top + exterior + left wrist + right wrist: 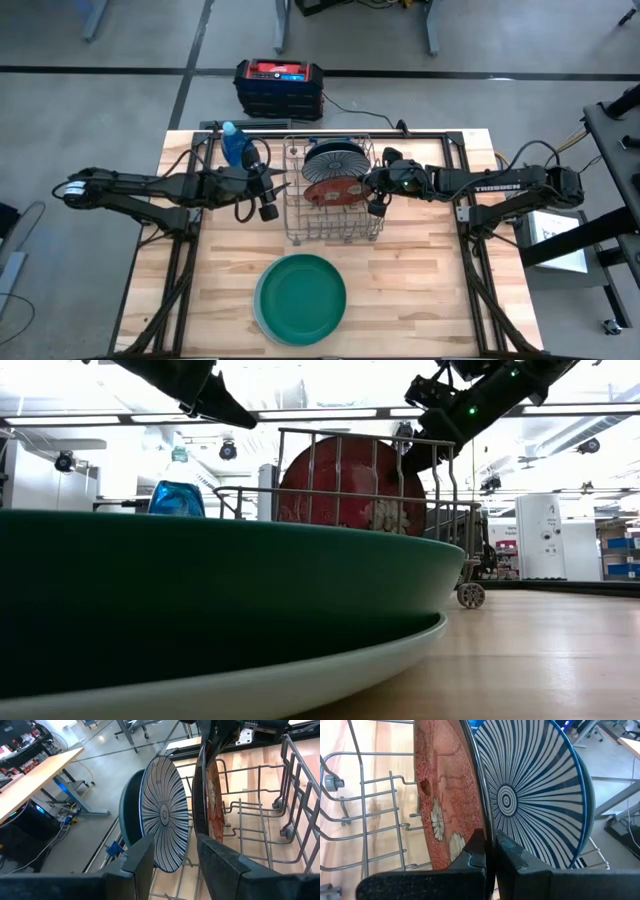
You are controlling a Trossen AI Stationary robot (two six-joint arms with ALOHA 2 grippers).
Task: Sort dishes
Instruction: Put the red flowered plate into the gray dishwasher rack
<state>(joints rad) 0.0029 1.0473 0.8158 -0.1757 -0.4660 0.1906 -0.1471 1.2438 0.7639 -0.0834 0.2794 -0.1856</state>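
The right gripper was pinched nearly shut on the thin dark rim of the red plate, one finger on either face. That plate stood on edge in the wire rack, its face rough and speckled like coarse stoneware, with pale flower marks just above the fingers. Just behind it from this gripper, on the far side of the rim, stood the striped plate, glossy white with dark lines radiating from a small ringed centre and a blue edge. Whether the two plates touched could not be told.

The left gripper hung at the rack's other side, its blunt dark fingers parted and holding nothing. Straight ahead of the gap stood the striped plate, with a dark teal plate close behind it on one side and the red plate's dark back on the other. Thin grey rack wires curved up around all three and crossed between this gripper and the plates' lower edges.

Well in front of both grippers, towards the table's near edge, a broad green plate lay flat on a paler plate of similar size on the pale wooden table. Just beyond the left gripper stood a translucent blue bottle, and off the table past the rack sat a black and red box.
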